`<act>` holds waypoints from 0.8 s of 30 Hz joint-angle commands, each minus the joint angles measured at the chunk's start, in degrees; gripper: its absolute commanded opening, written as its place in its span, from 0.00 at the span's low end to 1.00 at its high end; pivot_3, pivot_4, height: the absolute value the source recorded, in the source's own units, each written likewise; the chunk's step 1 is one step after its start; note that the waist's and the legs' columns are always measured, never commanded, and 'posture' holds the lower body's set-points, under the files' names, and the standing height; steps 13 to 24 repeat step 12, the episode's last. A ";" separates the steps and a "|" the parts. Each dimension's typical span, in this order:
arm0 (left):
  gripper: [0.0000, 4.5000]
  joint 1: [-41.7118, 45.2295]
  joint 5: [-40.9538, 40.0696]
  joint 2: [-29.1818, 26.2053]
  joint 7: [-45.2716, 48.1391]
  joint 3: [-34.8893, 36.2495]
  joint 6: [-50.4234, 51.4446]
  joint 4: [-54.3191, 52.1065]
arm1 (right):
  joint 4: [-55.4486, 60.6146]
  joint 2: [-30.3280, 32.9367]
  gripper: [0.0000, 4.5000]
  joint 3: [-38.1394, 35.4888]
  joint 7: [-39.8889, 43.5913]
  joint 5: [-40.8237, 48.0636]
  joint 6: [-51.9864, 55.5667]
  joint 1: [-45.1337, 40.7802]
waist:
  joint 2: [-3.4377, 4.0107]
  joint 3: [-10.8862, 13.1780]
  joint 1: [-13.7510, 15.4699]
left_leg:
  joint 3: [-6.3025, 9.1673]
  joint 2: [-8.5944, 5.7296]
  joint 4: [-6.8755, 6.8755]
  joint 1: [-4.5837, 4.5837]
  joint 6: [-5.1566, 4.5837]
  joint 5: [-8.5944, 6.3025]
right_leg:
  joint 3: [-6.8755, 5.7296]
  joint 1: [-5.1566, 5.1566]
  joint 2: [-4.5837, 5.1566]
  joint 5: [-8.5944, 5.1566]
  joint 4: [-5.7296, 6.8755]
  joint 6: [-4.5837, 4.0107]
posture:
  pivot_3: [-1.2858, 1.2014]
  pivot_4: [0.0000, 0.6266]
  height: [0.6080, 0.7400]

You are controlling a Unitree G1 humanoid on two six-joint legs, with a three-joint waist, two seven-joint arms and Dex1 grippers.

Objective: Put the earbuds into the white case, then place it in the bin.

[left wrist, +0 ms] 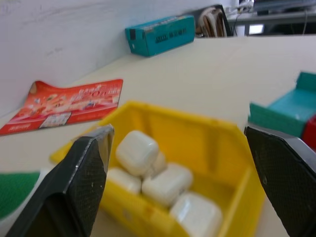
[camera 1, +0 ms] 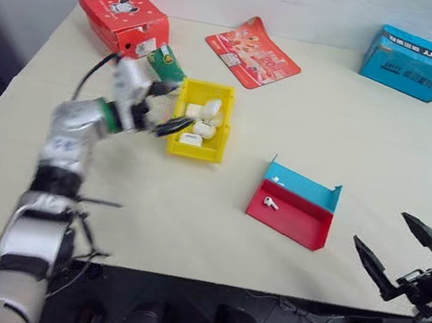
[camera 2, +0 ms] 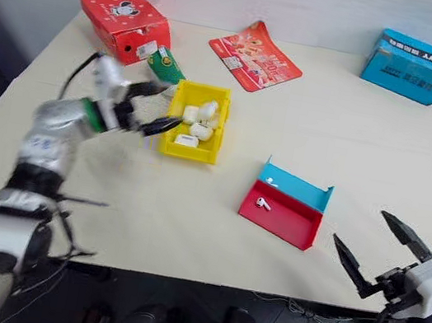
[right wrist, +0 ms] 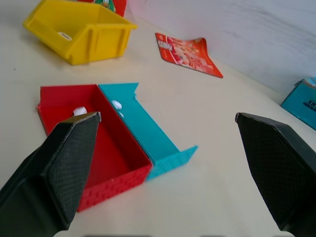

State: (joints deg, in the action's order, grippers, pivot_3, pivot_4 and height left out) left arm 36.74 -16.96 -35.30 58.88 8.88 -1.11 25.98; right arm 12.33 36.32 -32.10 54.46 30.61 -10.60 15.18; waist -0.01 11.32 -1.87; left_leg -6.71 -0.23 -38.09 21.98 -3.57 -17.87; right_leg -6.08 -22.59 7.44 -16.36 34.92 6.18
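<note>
The worktop (camera 1: 190,215) carries the bin (camera 1: 196,148), holding several cases (camera 1: 204,130), beside the wide, empty left tool (camera 1: 166,111). The earbud (camera 1: 270,203) lies in the tray (camera 1: 292,204), left of and beyond the wide right tool (camera 1: 401,253), the nearer arm.

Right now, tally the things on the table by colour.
Red cardboard box, red flat packet, red-and-blue angled tray: 3
Blue cardboard box: 1
Yellow plastic bin: 1
Green packet: 1
Glossy white cases: 5
Total: 11
</note>
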 commanded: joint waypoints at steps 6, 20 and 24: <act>0.99 -37.98 -5.52 -9.71 -1.33 22.06 3.09 -27.73 | -27.12 15.19 1.00 4.78 20.03 -0.69 -4.16 -20.63 | -0.04 0.06 0.99 | 0.22 -0.02 -0.02 -0.07 0.33 -0.27 | -0.04 0.07 0.27 -0.06 -0.25 -0.12 | 0.52 0.24 1.00; 0.99 -48.31 -6.76 -7.32 -5.49 28.44 4.49 -34.90 | -40.04 16.52 1.00 11.15 26.33 -4.58 -8.50 -33.66 | 0.01 0.05 2.30 | 0.34 -0.06 -0.01 -0.02 0.36 -0.28 | -0.20 0.12 0.38 -0.07 -0.33 -0.19 | 0.52 0.24 1.00; 0.99 -48.31 -6.76 -7.32 -5.49 28.44 4.49 -34.90 | -40.04 16.52 1.00 11.15 26.33 -4.58 -8.50 -33.66 | 0.01 0.05 2.30 | 0.34 -0.06 -0.01 -0.02 0.36 -0.28 | -0.20 0.12 0.38 -0.07 -0.33 -0.19 | 0.52 0.24 1.00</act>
